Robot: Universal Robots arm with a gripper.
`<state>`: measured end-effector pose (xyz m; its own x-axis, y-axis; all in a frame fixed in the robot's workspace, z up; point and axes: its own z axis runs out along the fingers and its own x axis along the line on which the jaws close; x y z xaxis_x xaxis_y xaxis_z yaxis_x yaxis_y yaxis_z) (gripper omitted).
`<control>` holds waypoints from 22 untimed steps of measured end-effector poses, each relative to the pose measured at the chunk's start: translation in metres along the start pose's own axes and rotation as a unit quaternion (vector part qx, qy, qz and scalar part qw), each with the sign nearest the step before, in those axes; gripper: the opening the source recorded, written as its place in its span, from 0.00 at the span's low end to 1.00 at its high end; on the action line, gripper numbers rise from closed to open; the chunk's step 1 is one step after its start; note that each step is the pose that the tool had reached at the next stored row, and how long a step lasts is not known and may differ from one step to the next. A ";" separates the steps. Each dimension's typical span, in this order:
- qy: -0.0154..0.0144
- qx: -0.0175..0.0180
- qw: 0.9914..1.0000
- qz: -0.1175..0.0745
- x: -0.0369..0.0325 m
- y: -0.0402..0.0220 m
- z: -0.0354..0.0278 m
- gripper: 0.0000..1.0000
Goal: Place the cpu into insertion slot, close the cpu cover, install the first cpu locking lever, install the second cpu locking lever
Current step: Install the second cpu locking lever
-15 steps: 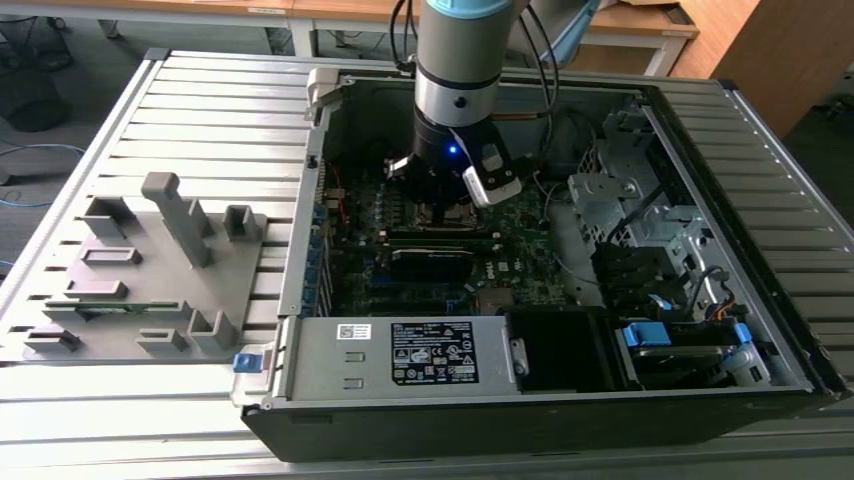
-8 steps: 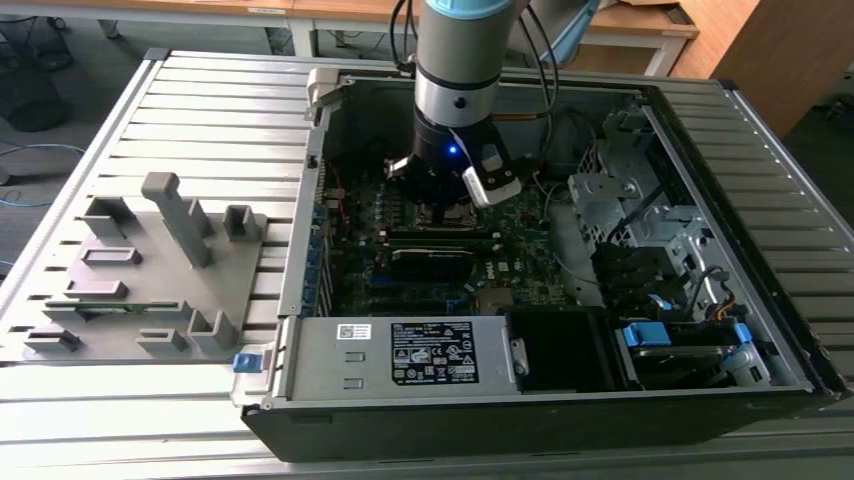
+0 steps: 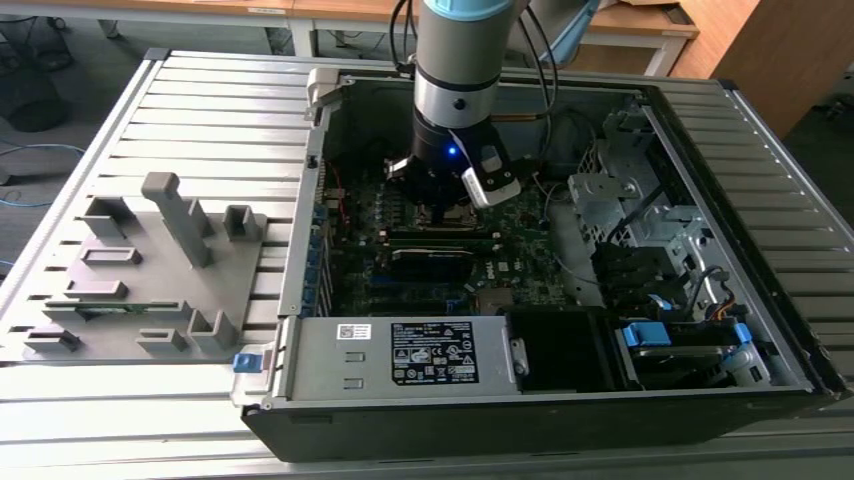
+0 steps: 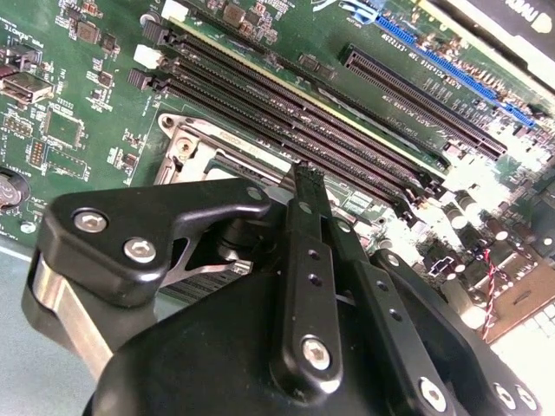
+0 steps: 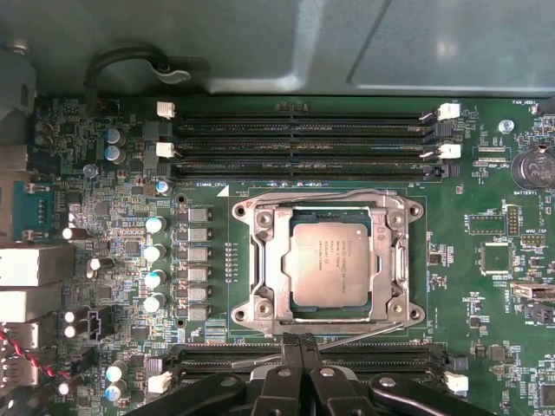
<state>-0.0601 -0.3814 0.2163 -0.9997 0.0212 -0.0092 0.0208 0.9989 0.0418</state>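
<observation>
With fingers pressed together on nothing, the gripper (image 5: 299, 347) is seen at six o'clock of the cpu (image 5: 328, 263), which sits under the closed cpu cover (image 5: 263, 260).

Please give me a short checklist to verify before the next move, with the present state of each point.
1. Cpu lies in the insertion slot: ok.
2. Cpu sits square in the slot: ok.
3. Cpu cover down around the cpu: ok.
4. Both levers locked: cannot tell; one wire runs along the cover's edge.
5. Gripper at the cover's edge, beside the memory slots: ok.
6. Gripper fingers together: ok.
</observation>
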 end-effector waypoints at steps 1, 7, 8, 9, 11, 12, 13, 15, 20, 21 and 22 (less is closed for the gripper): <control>0.000 0.000 1.000 0.000 0.0000 0.0000 0.0000 0.11; 0.000 0.000 1.000 0.000 0.0001 0.0000 0.0001 0.11; 0.000 0.000 1.000 0.000 0.0001 0.0000 0.0002 0.11; 0.000 0.000 1.000 0.000 0.0001 0.0000 0.0003 0.11; 0.000 0.000 1.000 0.000 0.0001 0.0000 0.0008 0.11; 0.000 0.000 1.000 0.000 0.0001 0.0000 0.0010 0.11; 0.000 0.000 1.000 0.000 0.0001 -0.0001 0.0013 0.11; 0.000 0.000 1.000 0.000 0.0002 -0.0001 0.0019 0.11; 0.000 0.000 1.000 0.000 0.0003 -0.0001 0.0026 0.11; 0.000 0.000 1.000 0.000 0.0003 -0.0001 0.0027 0.11; 0.000 0.000 1.000 0.000 0.0003 -0.0001 0.0028 0.11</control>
<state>-0.0603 -0.3813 0.2135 -0.9997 0.0211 -0.0092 0.0207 0.9989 0.0418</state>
